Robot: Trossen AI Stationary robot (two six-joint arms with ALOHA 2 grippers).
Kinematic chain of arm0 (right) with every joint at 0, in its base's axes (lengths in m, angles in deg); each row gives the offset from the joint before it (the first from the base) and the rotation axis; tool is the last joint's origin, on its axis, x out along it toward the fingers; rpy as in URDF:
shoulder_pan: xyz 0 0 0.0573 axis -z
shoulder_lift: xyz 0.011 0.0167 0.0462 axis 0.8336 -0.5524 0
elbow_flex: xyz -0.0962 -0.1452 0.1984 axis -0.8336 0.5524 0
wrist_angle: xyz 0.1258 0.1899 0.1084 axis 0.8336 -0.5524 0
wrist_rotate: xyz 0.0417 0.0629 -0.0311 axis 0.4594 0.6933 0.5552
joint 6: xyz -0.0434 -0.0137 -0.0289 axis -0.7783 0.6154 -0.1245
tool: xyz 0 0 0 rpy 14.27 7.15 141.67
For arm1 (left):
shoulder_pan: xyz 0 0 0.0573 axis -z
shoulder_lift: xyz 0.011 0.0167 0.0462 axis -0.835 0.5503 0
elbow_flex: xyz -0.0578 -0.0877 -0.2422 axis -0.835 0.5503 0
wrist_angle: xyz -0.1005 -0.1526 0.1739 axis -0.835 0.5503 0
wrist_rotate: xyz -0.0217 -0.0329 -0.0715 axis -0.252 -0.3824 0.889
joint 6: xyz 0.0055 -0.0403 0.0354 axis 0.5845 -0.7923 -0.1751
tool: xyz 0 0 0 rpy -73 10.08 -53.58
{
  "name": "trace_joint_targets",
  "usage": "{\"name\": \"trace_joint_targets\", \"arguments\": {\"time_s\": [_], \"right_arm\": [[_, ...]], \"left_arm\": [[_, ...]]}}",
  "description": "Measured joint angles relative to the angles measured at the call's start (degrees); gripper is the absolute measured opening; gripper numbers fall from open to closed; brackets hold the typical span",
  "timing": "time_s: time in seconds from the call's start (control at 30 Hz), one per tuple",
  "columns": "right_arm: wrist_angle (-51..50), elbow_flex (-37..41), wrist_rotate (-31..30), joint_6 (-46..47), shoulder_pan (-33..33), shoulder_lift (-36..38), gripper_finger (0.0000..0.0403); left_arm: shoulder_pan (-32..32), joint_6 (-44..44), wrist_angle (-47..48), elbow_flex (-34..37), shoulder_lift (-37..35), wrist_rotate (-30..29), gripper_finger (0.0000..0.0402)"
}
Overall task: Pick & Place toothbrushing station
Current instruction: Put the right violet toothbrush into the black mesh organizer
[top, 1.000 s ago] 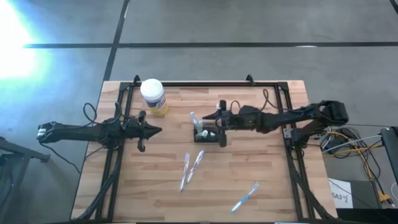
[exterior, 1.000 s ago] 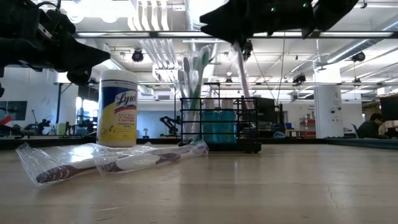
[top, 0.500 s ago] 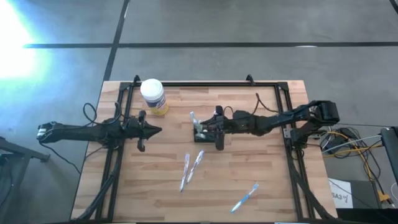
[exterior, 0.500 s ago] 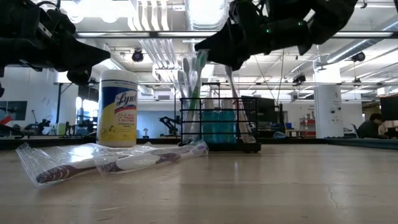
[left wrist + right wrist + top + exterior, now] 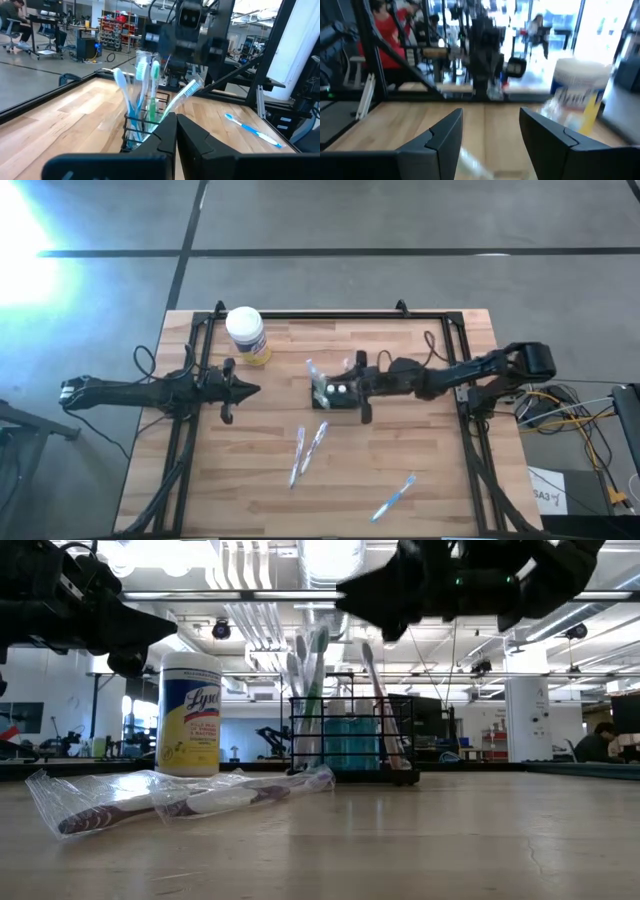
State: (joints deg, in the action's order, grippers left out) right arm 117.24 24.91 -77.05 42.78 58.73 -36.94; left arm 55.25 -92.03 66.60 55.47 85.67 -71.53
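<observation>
We see the toothbrushing station (image 5: 334,393) standing upright near the middle of the wooden table (image 5: 420,460), a black mesh box with several toothbrushes sticking up out of it. In the low view the station (image 5: 350,740) sits flat on the tabletop, brushes leaning in it. The right gripper (image 5: 361,387) hangs over the station, reaching in from the right, raised above it in the low view, fingers about half open with nothing between them; right wrist view shows both fingers (image 5: 437,142) parted. The left gripper (image 5: 243,389) waits well apart to the left of the station, fingers pressed together and empty, tips meeting in the left wrist view (image 5: 176,131). A white-lidded wipes jar (image 5: 246,334) with yellow label stands toward the far left part of the table. Two wrapped toothbrushes (image 5: 307,450) lie in front of the station, apart from it. A blue toothbrush (image 5: 393,498) lies near the front right of the table.
</observation>
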Motion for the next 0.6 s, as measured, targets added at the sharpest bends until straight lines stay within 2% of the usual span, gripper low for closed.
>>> {"name": "trace_joint_targets", "arguments": {"time_s": [0.13,0.37,0.6], "right_arm": [[-1.2,0.0,0.0,-3.0,0.0,5.4,0.0192],[-14.6,0.8,0.0,-4.2,-0.4,19.4,0.0186],[-17.7,10.8,0.2,-6.1,-1.4,34.9,0.0135]], "left_arm": [[0.0,0.0,0.0,0.0,0.0,0.0,0.0014],[0.0,0.0,0.0,0.0,0.0,0.0,0.0016],[0.0,-1.0,0.0,0.0,0.0,0.1,0.0018]]}}
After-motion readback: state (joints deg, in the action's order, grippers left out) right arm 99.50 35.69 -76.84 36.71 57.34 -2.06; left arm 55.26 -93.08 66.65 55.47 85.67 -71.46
